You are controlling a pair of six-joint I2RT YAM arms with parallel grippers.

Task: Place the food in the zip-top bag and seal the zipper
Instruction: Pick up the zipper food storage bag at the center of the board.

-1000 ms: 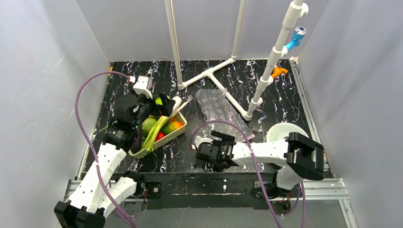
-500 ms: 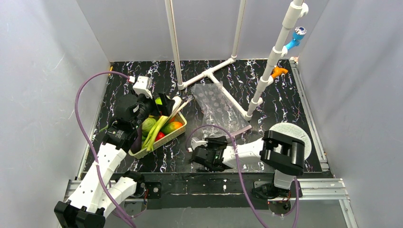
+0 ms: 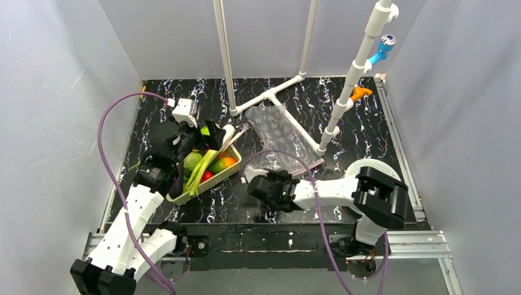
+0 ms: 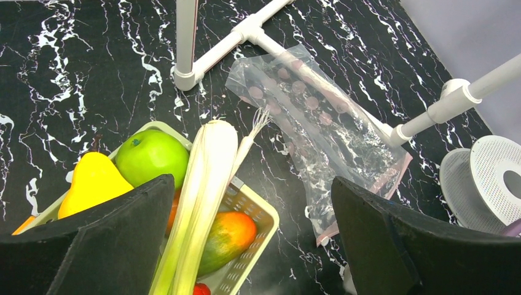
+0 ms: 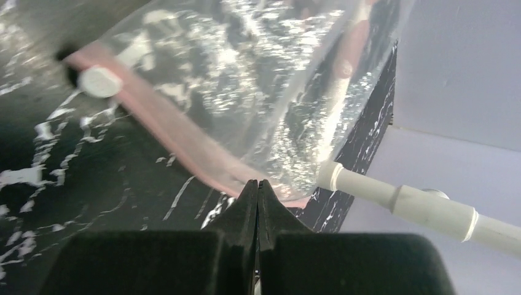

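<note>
Right gripper [image 5: 258, 187]: two black, wedge-shaped fingers pressed flat together with no gap. Their tips meet on the edge of the zipper [image 5: 153, 117], and nothing appears pinched between them.

Zipper: narrow, matte pink strip. It runs in a soft curve from the fingertips up across the right wrist view, with a small white round tab at its far end.

Zip-top bag [image 4: 319, 117]: clear, floppy rectangular film, crinkled and glinting, printed with rows of faint pinkish dots. It lies at mid-table, its far end draped over a bar of the pipe frame [image 4: 186, 24], its mouth end nearest the right arm.

Left gripper [image 4: 252, 190]: broad black fingers spread wide with nothing between them, hanging over the basket's far end.

Food [image 3: 212, 165]: all of it sits in the basket [image 4: 246, 264], well apart from the bag.
- Leek [image 4: 206, 178]: long, ribbed, white fading to pale green, laid lengthwise, its stringy roots poking over the rim.
- Green apple [image 4: 152, 157]: round and glossy.
- Yellow pear-shaped piece [image 4: 92, 181]: smooth, lying beside the apple.
- Oval orange-and-green piece [image 4: 227, 236]: lying just beside the leek.
- Red piece [image 4: 198, 289]: only a sliver shows.

Basket: pale tan, oblong, lattice-walled.

Table [image 4: 74, 74]: black top with white marble veining.

Pipe frame: white, rigid round tubing with tee joints.

Perforated disc [image 4: 485, 157]: white and round, near the bag's mouth end.
</note>
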